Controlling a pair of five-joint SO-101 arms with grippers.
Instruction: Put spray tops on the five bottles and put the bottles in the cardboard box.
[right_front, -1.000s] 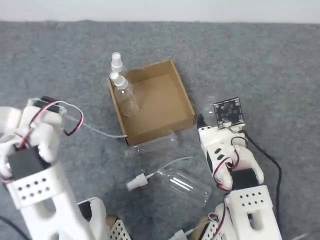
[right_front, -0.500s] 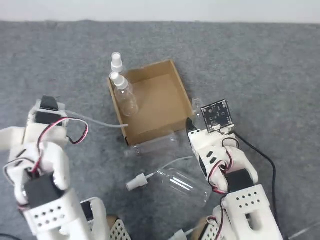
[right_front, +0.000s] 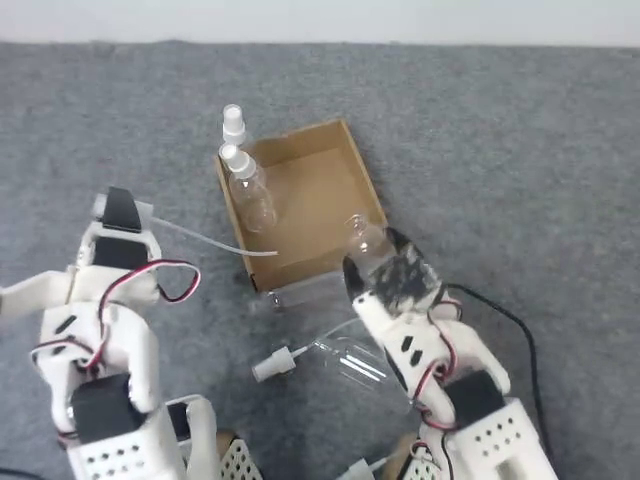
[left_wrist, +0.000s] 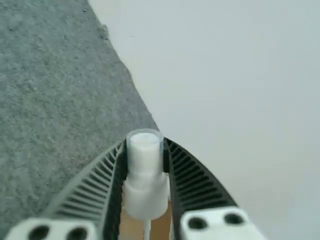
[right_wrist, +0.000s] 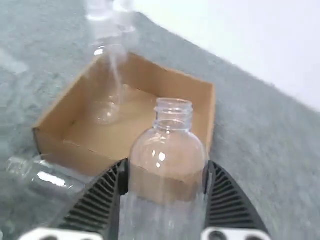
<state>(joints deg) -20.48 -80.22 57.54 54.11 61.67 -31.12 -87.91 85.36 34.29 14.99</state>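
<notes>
Open bottle (right_wrist: 167, 150) now perhaps against cardboard box (right_front: 315, 205)

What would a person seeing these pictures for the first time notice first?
The right gripper clamps an uncapped clear bottle beside a near corner of the cardboard box. The left gripper pinches a white spray top, its thin tube pointing toward the box. Two capped bottles sit inside the box, along a wall.

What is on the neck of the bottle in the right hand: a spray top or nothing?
Nothing. The bottle in the right hand has a bare, open neck; its threads show.
</notes>
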